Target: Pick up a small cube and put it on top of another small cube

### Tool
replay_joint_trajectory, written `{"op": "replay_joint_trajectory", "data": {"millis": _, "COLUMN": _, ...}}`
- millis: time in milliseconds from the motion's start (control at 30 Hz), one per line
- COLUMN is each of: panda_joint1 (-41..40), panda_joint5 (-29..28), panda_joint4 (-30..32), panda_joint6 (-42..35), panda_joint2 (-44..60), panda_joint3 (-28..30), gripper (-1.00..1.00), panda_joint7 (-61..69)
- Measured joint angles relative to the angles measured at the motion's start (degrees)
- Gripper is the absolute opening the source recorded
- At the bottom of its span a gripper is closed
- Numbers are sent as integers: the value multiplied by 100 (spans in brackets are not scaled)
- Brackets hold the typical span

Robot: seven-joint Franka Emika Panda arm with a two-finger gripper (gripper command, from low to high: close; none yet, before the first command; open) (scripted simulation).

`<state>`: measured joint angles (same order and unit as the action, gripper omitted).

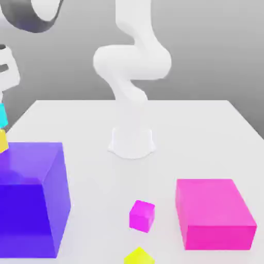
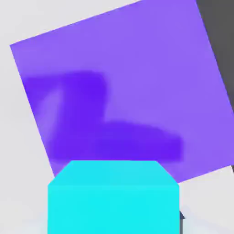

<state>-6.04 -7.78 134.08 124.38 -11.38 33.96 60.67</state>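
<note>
At the exterior view's far left edge, the tiny cyan small cube [image 1: 2, 114] rests on top of the tiny yellow cube [image 1: 2, 140], cyan above yellow, over the large purple box [image 1: 31, 196]. My gripper [image 1: 5, 77] hangs directly above the cyan cube, its white hand cut off by the frame edge. In the hand view the cyan cube [image 2: 113, 196] sits very close to the camera, with the purple box's top [image 2: 123, 82] beyond it and a dark shadow lying across that top.
The arm's white base [image 1: 132, 139] stands mid-table. A large magenta box [image 1: 214, 214] lies at the front right. A tiny magenta cube [image 1: 141, 215] and a second tiny yellow cube [image 1: 139, 256] sit near the front edge.
</note>
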Motion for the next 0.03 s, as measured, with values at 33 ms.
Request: {"op": "replay_joint_trajectory", "data": {"millis": 33, "panda_joint1": 0, "panda_joint5": 0, "panda_joint4": 0, "panda_joint6": 0, "panda_joint2": 0, "panda_joint3": 0, "gripper": 100, "panda_joint7": 0}}
